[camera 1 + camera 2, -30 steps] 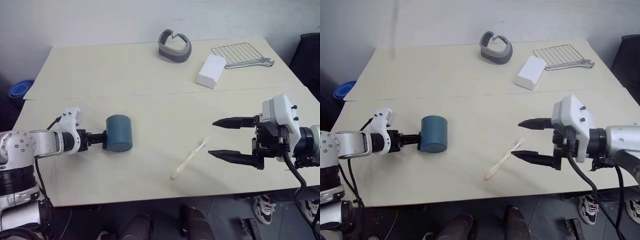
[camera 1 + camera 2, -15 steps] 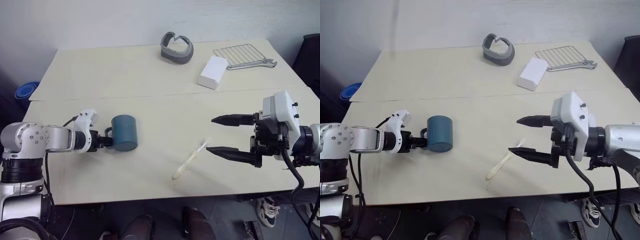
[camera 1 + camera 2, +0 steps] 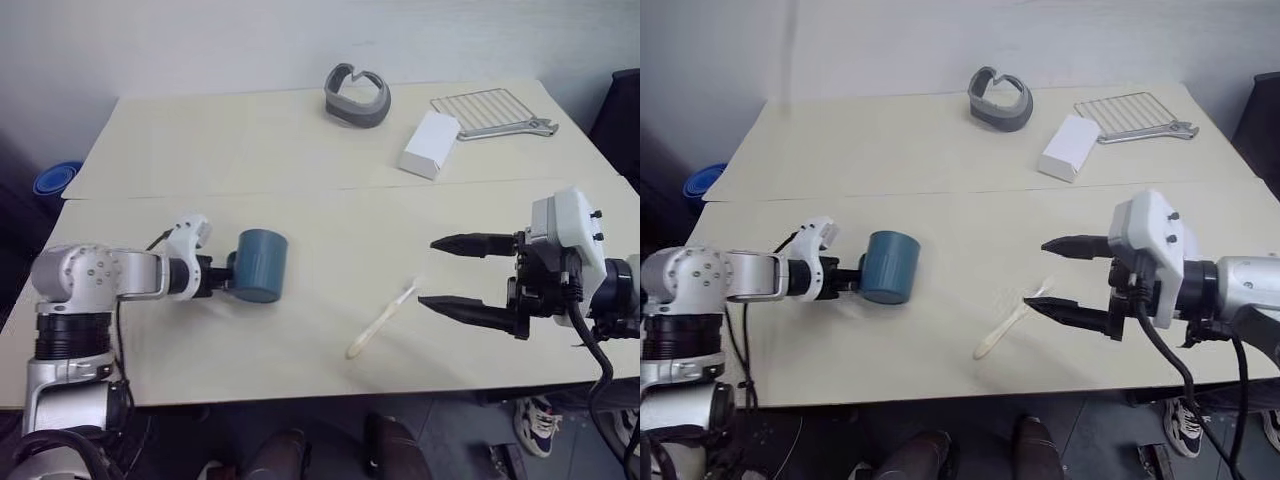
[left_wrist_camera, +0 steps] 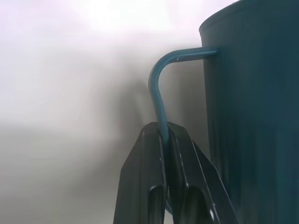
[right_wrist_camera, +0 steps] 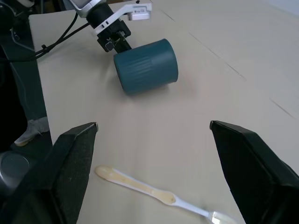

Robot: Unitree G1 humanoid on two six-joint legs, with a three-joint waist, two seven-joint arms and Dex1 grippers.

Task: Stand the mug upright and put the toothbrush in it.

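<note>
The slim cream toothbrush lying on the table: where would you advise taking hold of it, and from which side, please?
Probably the middle of the handle of the slim cream toothbrush, from above. It lies flat and slanted on the pale table, bristles toward the far side, so the open right pincer should straddle the handle crosswise.

Dark teal mug, cream toothbrush (white bristles), pale beige table, grey band, white box.

Mug on table left of toothbrush, well apart
</note>
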